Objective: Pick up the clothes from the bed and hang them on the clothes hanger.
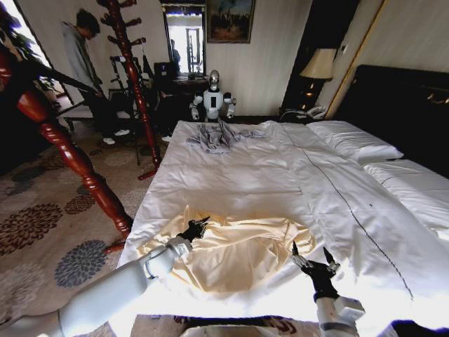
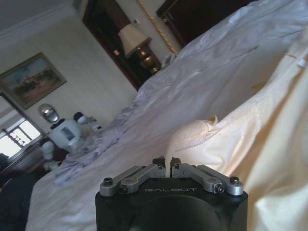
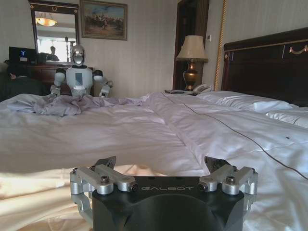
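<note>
Red-brown turned wood of a tall coat stand (image 1: 77, 165) rises at the far left, off the bed on the patterned carpet (image 1: 38, 225). Just right of it, the left end effector (image 1: 195, 228) sits at the near left edge of the bed (image 1: 280, 175), its fingers pinched together on a small raised fold of the clothes (image 1: 231, 253); the left wrist view shows the cream fabric (image 2: 192, 137) peaking up from between the closed tips. That pale cream-yellow garment lies spread and rumpled on the white sheets at the near end of the mattress, between the two arms, with most of its cloth resting flat on the bed. To its right, the right end effector (image 1: 312, 256) hovers beside the garment's near right edge with fingers spread wide and nothing between them. Farther back, near the far left of the mattress, a smaller grey garment (image 1: 219, 135) lies crumpled. White pillows (image 1: 354, 144) sit at the far right against the dark headboard (image 1: 403, 105). Judging by this, the task is at an early stage: one corner is gripped, but the garment is not lifted and the hanging is all left to do
</note>
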You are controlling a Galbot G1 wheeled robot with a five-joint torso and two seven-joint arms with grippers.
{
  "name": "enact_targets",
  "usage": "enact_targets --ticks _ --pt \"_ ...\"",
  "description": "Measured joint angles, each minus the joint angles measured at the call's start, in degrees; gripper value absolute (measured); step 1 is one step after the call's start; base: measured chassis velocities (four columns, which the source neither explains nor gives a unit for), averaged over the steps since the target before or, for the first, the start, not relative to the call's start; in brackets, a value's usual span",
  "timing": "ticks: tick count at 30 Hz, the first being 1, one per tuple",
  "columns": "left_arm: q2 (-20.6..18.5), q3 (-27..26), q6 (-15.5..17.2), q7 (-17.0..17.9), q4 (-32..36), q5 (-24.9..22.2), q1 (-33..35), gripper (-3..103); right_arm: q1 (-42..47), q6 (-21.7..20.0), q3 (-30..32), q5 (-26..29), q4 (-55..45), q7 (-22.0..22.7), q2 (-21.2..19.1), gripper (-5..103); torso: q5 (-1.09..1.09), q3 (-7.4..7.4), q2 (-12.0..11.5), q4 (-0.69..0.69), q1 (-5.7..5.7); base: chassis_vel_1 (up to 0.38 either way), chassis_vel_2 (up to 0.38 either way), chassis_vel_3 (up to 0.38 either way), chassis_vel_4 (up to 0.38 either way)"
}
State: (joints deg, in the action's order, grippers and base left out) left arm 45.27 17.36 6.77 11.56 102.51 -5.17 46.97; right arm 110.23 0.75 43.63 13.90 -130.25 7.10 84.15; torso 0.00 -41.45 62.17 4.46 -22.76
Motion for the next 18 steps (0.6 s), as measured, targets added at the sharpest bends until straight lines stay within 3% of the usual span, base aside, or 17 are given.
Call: enact_targets --ticks 2,3,4,7,9,12,13,16,17,18 --pt "0.2 -4.2 0.7 1.4 0.0 -3.1 0.9 1 -0.3 -1.1 1.3 2.3 0.0 0.5 -1.9 100 0.00 0.00 0.0 0.01 -0.01 0.000 0.000 0.000 0.000" --pt "0.0 -9.1 2.0 3.0 0.1 -7.7 2.3 1 -0.6 -2.5 3.0 5.7 -0.2 1.1 -4.2 100 0.00 0.00 0.0 0.01 -0.01 0.000 0.000 0.000 0.000" --pt "-0.3 -11.4 2.4 3.5 0.3 -9.4 3.2 1 -0.8 -3.2 3.7 7.2 -0.4 1.3 -5.2 100 0.00 0.00 0.0 0.01 -0.01 0.000 0.000 0.000 0.000" --pt "-1.3 -15.8 2.8 4.1 1.3 -12.0 5.8 1 -1.3 -4.7 5.2 10.3 -0.8 1.8 -7.2 100 0.02 0.00 0.0 0.00 -0.01 0.000 0.000 0.000 0.000" --pt "-3.1 -21.6 2.8 4.1 4.0 -14.6 11.6 1 -1.9 -6.7 6.7 13.6 -1.2 2.3 -9.5 100 -0.01 0.00 0.0 -0.01 -0.01 0.000 0.000 0.000 0.000" --pt "-4.5 -25.0 2.4 3.8 6.4 -15.0 16.1 1 -2.2 -8.1 7.3 15.5 -1.4 2.7 -11.1 100 0.02 0.00 0.0 0.00 -0.01 0.000 0.000 0.000 0.000" --pt "-5.2 -28.4 1.9 3.5 9.1 -14.9 22.1 1 -2.4 -9.5 7.5 17.3 -1.7 3.0 -12.5 100 0.01 0.00 0.0 -0.04 0.00 0.000 0.000 0.000 0.000" --pt "-4.9 -29.3 1.3 3.5 10.7 -14.3 25.9 1 -1.6 -10.5 7.5 18.2 -2.3 3.1 -13.0 100 0.01 0.01 0.0 -0.08 0.00 0.000 0.000 0.000 0.000" --pt "-4.6 -29.3 1.2 3.5 10.9 -14.0 26.5 1 -1.2 -10.8 7.6 18.3 -2.5 3.1 -12.9 100 0.01 0.00 0.0 -0.05 0.00 0.000 0.000 0.000 0.000" --pt "-3.1 -29.0 0.5 3.7 11.2 -12.7 28.5 1 -0.4 -11.9 7.4 17.3 -3.1 3.1 -12.6 100 -0.02 0.01 0.0 0.08 0.00 0.000 0.000 0.000 0.000"
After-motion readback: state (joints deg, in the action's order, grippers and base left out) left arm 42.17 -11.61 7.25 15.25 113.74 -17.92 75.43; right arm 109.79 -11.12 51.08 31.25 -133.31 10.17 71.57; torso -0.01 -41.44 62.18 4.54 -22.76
